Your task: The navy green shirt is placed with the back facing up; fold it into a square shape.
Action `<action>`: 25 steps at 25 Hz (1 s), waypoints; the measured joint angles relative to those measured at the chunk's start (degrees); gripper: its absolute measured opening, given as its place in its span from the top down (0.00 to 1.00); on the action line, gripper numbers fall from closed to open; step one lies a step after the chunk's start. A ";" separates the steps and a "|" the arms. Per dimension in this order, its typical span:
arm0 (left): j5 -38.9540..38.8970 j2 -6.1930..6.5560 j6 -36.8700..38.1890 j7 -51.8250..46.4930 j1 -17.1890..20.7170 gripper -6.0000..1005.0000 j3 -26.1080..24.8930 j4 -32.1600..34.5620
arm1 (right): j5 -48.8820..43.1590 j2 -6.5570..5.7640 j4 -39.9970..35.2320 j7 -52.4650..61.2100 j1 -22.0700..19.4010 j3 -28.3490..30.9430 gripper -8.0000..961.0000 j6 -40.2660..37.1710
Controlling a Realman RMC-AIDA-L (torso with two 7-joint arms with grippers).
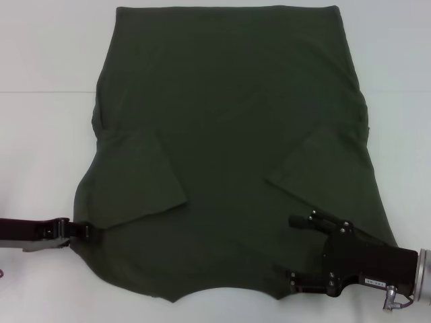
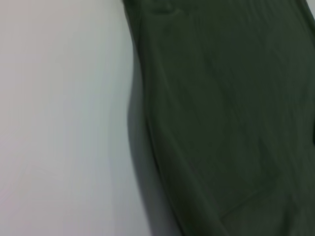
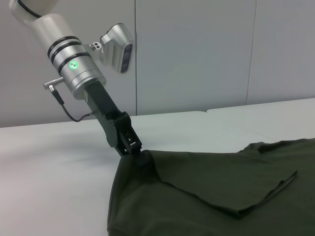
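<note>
A: Where's the navy green shirt (image 1: 236, 134)?
B: Flat on the desk (image 1: 40, 134). Left hand (image 1: 91, 231) is closing on its shoulder edge; right hand (image 1: 291, 252) hangs above the opposite shoulder, grip unclear.

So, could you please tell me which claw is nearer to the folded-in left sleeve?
Left. The left claw sits at the shirt's edge beside that sleeve; the right claw is across the shirt.
</note>
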 joint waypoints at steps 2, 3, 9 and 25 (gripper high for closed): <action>0.00 0.18 0.01 -0.03 0.02 0.48 -0.14 0.00 | 0.00 0.00 0.01 0.00 -0.05 0.00 0.01 -0.01; 0.00 0.25 0.01 -0.04 0.00 0.53 -0.04 -0.08 | 0.00 0.00 0.01 0.01 -0.07 0.00 0.01 -0.01; -0.01 0.30 0.01 -0.04 -0.33 0.84 -0.12 -0.25 | 0.00 -0.03 -0.01 1.86 0.05 0.02 0.01 -0.05; -0.28 0.67 0.70 0.47 -0.08 0.95 -0.86 -0.38 | -7.19 -4.31 -20.78 64.36 0.19 2.32 0.02 -4.81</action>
